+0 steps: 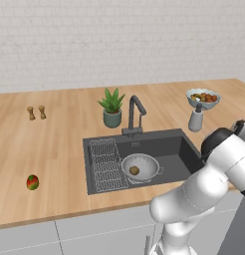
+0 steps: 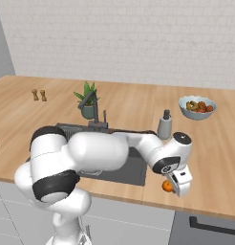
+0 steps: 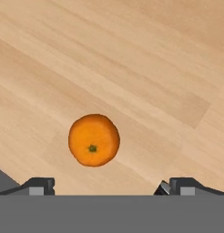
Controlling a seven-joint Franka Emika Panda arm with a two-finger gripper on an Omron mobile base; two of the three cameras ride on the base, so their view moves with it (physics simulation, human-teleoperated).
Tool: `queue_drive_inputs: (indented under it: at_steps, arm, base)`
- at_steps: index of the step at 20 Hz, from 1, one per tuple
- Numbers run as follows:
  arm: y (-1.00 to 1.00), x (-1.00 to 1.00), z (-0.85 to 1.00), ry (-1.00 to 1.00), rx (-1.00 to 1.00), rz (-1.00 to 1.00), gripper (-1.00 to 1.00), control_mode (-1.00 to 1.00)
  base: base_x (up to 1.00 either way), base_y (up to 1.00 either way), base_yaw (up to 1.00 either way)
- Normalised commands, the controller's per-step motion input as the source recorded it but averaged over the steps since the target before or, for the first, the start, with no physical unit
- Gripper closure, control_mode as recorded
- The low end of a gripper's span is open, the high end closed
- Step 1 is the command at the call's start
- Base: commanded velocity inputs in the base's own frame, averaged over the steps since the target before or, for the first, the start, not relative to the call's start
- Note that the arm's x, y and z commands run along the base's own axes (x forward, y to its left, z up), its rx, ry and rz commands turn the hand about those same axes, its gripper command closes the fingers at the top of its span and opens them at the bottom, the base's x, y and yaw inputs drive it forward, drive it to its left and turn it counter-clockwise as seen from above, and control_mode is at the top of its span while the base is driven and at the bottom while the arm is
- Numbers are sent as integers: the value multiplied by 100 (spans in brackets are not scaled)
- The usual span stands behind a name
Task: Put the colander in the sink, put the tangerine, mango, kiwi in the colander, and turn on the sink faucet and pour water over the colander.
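Far left on the pale wood counter (image 1: 60, 134) lies the mango (image 1: 32, 182), smooth, egg-shaped; next the dark sink (image 1: 177, 142), where the perforated steel colander (image 1: 141, 167) already cups the fuzzy brown kiwi (image 1: 134, 170); right of the basin, near the counter's front edge, the gripper (image 3: 107, 185) hangs wide open and empty over the tangerine (image 3: 94, 139); light, round, dimpled, likely to roll, so pinch across its middle, gently.
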Motion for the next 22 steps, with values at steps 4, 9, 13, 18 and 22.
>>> queue_drive_inputs:
  at_steps: [4, 9, 13, 18, 22]
  arm:
    - [-2, 4, -25, 0, 0, -14, -100, -100]
    - [0, 25, -14, 0, 2, -8, -100, -100]
    - [0, 35, -9, 0, 3, -6, -100, -100]
    - [-14, 8, -17, 0, 0, -9, -100, -100]
    - [-12, -5, -15, 0, 0, -12, -100, -100]
  base:
    - [0, 0, 0]
    - [0, 0, 0]
    - [0, 0, 0]
    - [0, 0, 0]
    - [0, 0, 0]
